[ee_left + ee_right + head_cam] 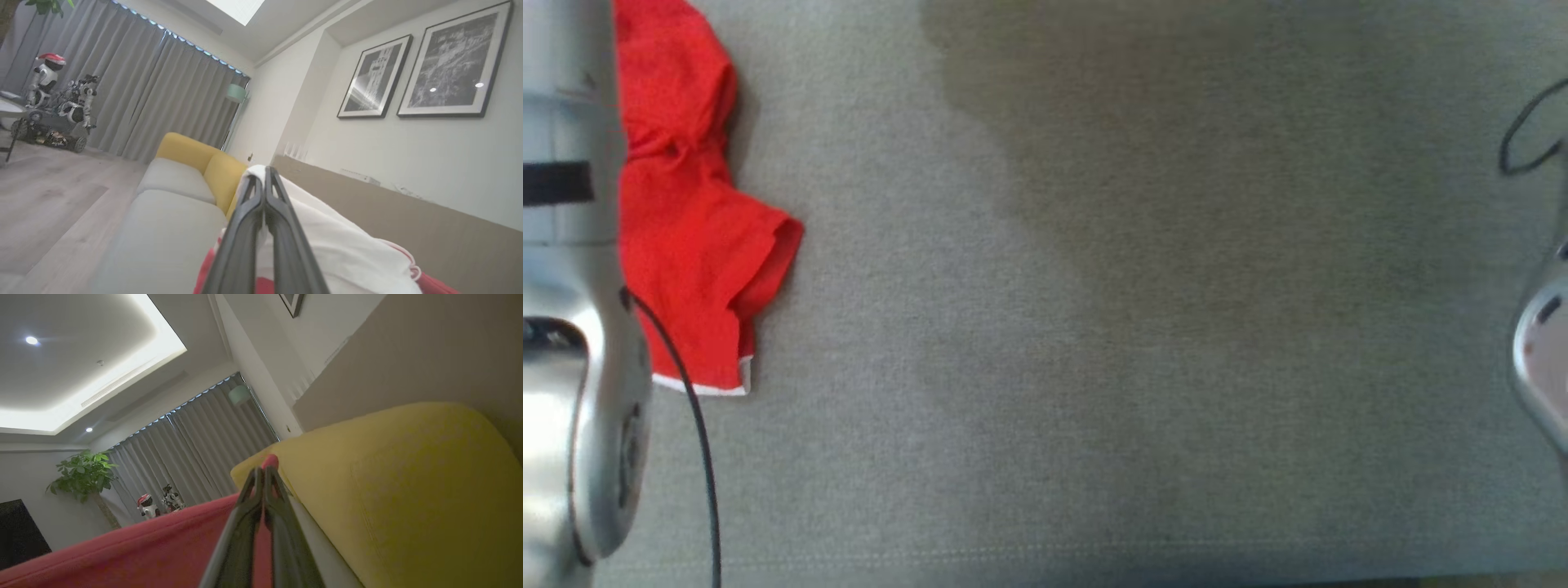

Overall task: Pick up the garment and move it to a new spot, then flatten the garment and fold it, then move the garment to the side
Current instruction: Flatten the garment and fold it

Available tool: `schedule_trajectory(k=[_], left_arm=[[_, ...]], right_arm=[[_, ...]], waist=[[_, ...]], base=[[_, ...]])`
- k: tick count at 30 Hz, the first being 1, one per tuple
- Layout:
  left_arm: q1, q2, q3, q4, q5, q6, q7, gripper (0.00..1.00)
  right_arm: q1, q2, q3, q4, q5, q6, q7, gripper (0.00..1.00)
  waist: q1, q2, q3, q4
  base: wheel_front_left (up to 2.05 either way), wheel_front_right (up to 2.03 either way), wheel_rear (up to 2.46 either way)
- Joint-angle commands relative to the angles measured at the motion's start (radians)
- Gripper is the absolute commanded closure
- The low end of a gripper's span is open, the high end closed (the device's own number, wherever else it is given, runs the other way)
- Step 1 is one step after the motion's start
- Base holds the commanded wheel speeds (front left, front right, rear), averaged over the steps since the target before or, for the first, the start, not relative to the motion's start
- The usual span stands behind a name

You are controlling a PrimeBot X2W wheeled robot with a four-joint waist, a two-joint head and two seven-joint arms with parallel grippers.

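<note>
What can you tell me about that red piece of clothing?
The garment is soft red cloth, bunched rather than flat, on the grey cushion. What looks like a short sleeve sticks out sideways, and white trim edges its hem. A black cable crosses it. The left gripper is shut on a pale fold of another garment; the right gripper pinches a red edge of that other one.

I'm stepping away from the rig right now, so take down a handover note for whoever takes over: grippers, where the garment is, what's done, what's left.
Left gripper: shut, white and red cloth at its tips, looks pinched.
Right gripper: shut, red cloth at its tips, looks pinched.
Garment: held up between the grippers; another one lies bunched on the grey couch, to the robot's left.
Done: cannot tell if it has reached its new spot; not flat, not folded.
Left: flatten, fold, move aside.
</note>
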Motion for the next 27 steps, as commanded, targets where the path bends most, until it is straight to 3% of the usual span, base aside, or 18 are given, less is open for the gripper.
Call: schedule_trajectory(k=[1, 6, 11, 21, 27], left_arm=[[0.002, 0.049, 0.003, -0.012, 0.008, -0.009, -0.015, 1.00], [0.178, 0.043, -0.065, 0.039, 0.000, -0.036, -0.031, 1.00], [0.386, 0.048, -0.118, 0.070, -0.057, -0.043, -0.019, 1.00], [0.710, 0.118, -0.286, -0.051, -0.154, -0.044, 0.012, 1.00], [0.835, 0.159, -0.366, -0.130, -0.148, -0.044, 0.015, 1.00]], right_arm=[[0.008, -0.002, 0.001, 0.002, 0.024, -0.001, -0.010, 1.00], [0.124, 0.009, -0.040, 0.156, 0.120, -0.001, 0.061, 1.00], [0.245, 0.005, -0.017, 0.233, 0.136, -0.001, 0.097, 1.00], [0.457, -0.047, 0.076, 0.234, 0.195, -0.001, 0.165, 1.00], [0.593, -0.087, 0.165, 0.186, 0.239, -0.001, 0.252, 1.00]], waist=[[0.0000, 0.0000, 0.019, 0.016], [0.0000, 0.0000, 0.016, 0.036], [0.0000, 0.0000, -0.019, 0.047], [0.0000, 0.0000, -0.160, 0.064], [0.0000, 0.0000, -0.234, 0.067]], base=[[0.00, 0.00, 0.00], [0.00, 0.00, 0.00], [0.00, 0.00, 0.00], [0.00, 0.00, 0.00], [0.00, 0.00, 0.00]])
